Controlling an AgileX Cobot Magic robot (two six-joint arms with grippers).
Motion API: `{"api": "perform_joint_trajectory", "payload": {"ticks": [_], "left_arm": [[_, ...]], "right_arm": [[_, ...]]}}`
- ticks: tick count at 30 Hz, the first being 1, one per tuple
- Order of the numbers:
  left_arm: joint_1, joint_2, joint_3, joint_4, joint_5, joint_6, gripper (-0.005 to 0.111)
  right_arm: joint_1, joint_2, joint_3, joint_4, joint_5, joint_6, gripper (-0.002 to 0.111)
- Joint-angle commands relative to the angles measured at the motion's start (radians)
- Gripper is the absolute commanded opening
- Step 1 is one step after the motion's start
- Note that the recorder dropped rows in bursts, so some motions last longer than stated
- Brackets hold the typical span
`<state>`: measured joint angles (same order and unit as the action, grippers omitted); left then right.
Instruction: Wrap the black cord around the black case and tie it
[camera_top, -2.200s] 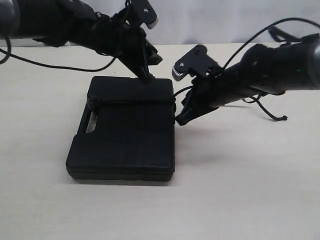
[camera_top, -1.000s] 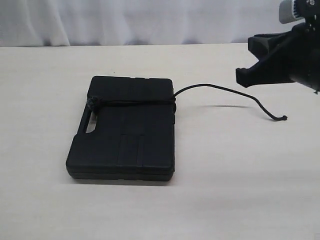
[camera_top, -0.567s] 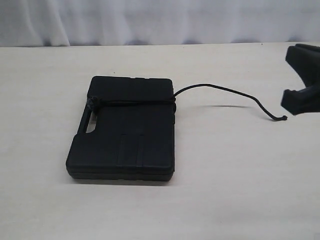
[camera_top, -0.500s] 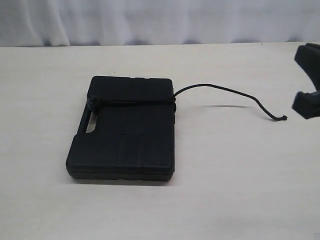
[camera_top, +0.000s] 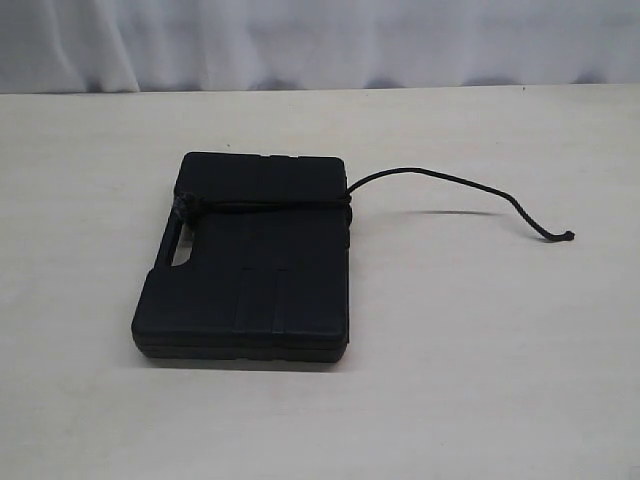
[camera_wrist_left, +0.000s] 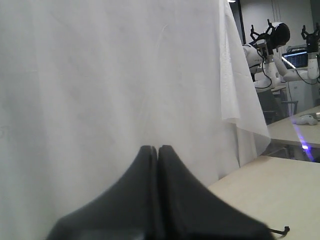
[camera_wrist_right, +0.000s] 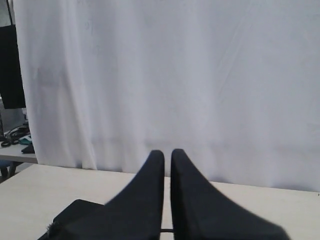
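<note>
The black case (camera_top: 245, 255) lies flat on the table, its handle slot on the left. The black cord (camera_top: 265, 205) runs across the lid near the far end, with a frayed knot (camera_top: 185, 207) by the handle. Its free length arcs right over the table to a knotted tip (camera_top: 568, 237). Neither gripper shows in the exterior view. My left gripper (camera_wrist_left: 158, 148) is shut and empty, raised and facing the curtain; the cord tip (camera_wrist_left: 282, 231) shows low beside it. My right gripper (camera_wrist_right: 167, 152) is shut and empty with a hairline gap, raised on the near side of the case (camera_wrist_right: 75, 212).
The pale wooden table (camera_top: 480, 350) extends all round the case. A white curtain (camera_top: 300, 40) hangs behind its far edge. Past the curtain's edge, other white robots (camera_wrist_left: 265, 45) stand in the room.
Both arms have pulled away from the case and left the exterior view, the right one last, off to the right. The case and cord stay where they were let go.
</note>
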<state>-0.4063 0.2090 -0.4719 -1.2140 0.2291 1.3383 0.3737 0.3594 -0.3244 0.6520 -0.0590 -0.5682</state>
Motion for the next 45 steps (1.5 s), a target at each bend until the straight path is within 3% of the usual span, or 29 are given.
{"api": "perform_joint_trajectory", "payload": {"ticks": [1, 15, 18, 21, 26, 30, 34, 45], "left_arm": [[-0.001, -0.004, 0.005, 0.0, 0.004, -0.005, 0.0], [-0.001, -0.016, 0.009, 0.007, 0.003, -0.005, 0.0], [-0.001, -0.042, 0.009, 0.153, 0.01, -0.015, 0.0], [-0.001, -0.077, 0.009, 0.327, 0.031, -0.199, 0.0], [0.001, -0.142, 0.015, 0.888, 0.045, -0.886, 0.0], [0.001, -0.177, 0.063, 1.258, 0.027, -1.271, 0.0], [0.036, -0.209, 0.14, 1.289, -0.018, -1.291, 0.0], [0.276, -0.209, 0.312, 1.271, -0.086, -1.295, 0.0]], "right_arm": [[0.001, -0.032, 0.005, -0.001, 0.009, 0.005, 0.004], [0.001, -0.036, 0.005, -0.001, 0.009, 0.005, 0.004], [0.001, -0.036, 0.005, -0.001, 0.009, 0.005, 0.004], [0.001, -0.036, 0.005, -0.001, 0.009, 0.005, 0.004], [0.001, -0.036, 0.005, -0.001, 0.009, 0.005, 0.004], [0.001, -0.036, 0.005, -0.001, 0.009, 0.005, 0.004], [0.001, -0.036, 0.005, -0.001, 0.009, 0.005, 0.004], [0.001, -0.036, 0.005, -0.001, 0.004, 0.005, 0.004]]}}
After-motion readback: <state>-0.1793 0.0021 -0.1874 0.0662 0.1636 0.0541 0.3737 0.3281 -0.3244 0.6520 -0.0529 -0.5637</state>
